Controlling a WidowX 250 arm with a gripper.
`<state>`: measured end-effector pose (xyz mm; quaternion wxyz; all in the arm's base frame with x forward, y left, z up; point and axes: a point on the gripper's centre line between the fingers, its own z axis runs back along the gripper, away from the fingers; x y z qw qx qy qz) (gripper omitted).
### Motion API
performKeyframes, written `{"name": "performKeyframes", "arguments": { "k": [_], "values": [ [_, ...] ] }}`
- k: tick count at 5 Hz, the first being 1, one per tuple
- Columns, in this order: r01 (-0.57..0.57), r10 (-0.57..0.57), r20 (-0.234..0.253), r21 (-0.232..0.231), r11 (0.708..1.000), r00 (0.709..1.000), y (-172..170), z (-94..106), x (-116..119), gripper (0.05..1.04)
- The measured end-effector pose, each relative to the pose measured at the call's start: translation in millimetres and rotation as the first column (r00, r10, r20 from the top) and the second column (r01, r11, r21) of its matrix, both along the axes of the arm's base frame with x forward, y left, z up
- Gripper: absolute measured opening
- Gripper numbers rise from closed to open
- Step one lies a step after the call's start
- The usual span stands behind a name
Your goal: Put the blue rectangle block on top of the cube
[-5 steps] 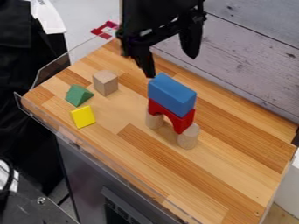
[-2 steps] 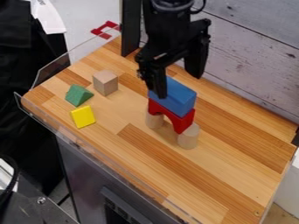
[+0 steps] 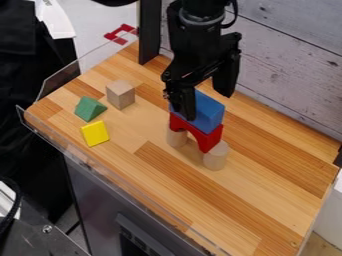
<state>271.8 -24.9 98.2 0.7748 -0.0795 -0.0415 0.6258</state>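
1. Down over the tower from the far side comes the black gripper (image 3: 208, 105), and its two fingers are held spread, one at the near left side of the blue block (image 3: 212, 111), the other towards its far right side.
2. Whether the block is touched by either finger cannot be told from here; part of it is hidden behind the near finger.
3. The blue block is seen lying lengthwise on the red arch (image 3: 213, 140), right at the top of the tower.
4. And the arch itself is held up by two pale wooden cylinders: the left one (image 3: 176, 138) is set farther back, the right one (image 3: 216, 156) stands nearer, with a gap left between them.
5. Over to the left, well apart from the tower, the plain wooden cube (image 3: 121, 95) is found resting on the wooden tabletop (image 3: 260, 185).
6. Near the cube, to its left and a little nearer, a green triangular block (image 3: 89, 108) is placed.
7. Nearer again, just beside the green one and slightly to its right, a yellow block (image 3: 95, 133) can be spotted.
8. The left and near edges of the tabletop are lined by a clear rim (image 3: 59, 84), and the far side is backed by a grey plank wall (image 3: 287, 65).
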Motion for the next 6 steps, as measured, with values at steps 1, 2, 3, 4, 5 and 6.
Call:
{"name": "performKeyframes", "arguments": {
  "k": [1,2,3,4,5,6],
  "values": [
    [-0.014,0.015,-0.025,0.017,1.000,1.000,2.6,-7.7,3.8,0.999],
    [-0.025,0.026,-0.043,0.021,0.999,0.999,6.3,-16.4,5.8,0.941],
    [-0.022,0.024,-0.061,0.033,0.999,0.998,8.3,-24.4,6.6,0.657],
    [-0.048,0.049,-0.064,0.024,0.999,0.997,12.5,-24.8,6.6,0.582],
    [-0.095,0.100,-0.099,0.047,0.994,0.990,20.4,-22.1,3.1,0.582],
    [-0.136,0.141,-0.074,0.062,0.989,0.987,41.1,-2.4,-0.5,0.581]
  ]
}}
